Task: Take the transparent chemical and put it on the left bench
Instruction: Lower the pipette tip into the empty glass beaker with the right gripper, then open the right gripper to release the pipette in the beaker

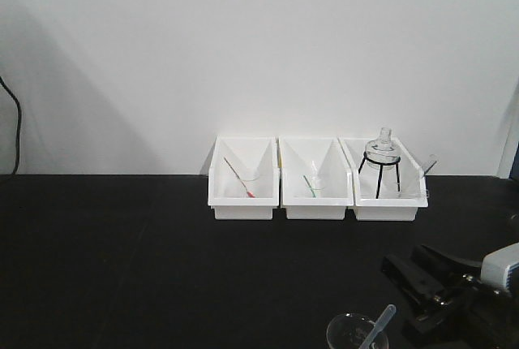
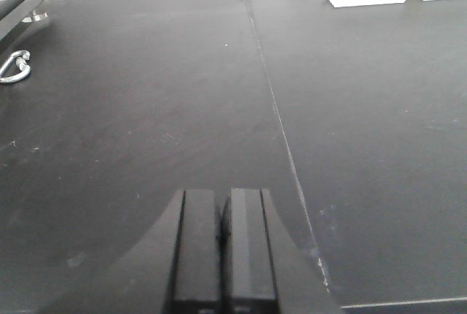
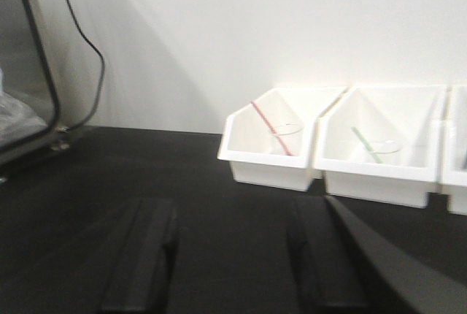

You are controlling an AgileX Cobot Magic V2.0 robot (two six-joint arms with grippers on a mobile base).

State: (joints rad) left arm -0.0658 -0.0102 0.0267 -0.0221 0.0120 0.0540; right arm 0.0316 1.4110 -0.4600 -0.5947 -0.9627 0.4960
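Observation:
The transparent chemical [image 1: 379, 324], a clear pipette, leans in a small glass beaker [image 1: 349, 335] at the bottom edge of the front view. My right gripper [image 1: 403, 256] is just to its right and slightly beyond it, apart from it. In the right wrist view the right gripper [image 3: 233, 212] is open, with only bare black counter between its fingers; neither pipette nor beaker appears there. My left gripper [image 2: 222, 196] is shut on nothing above a black top [image 2: 146, 109]. I cannot tell whether any view shows the left bench.
Three white bins stand against the white wall: the left bin [image 1: 242, 191] holds a red pipette [image 1: 238, 177], the middle bin [image 1: 316, 191] a green pipette [image 1: 309, 185], the right bin [image 1: 388, 195] a flask on a tripod [image 1: 380, 162]. A metal-framed cabinet [image 3: 22, 73] with a cable stands at left.

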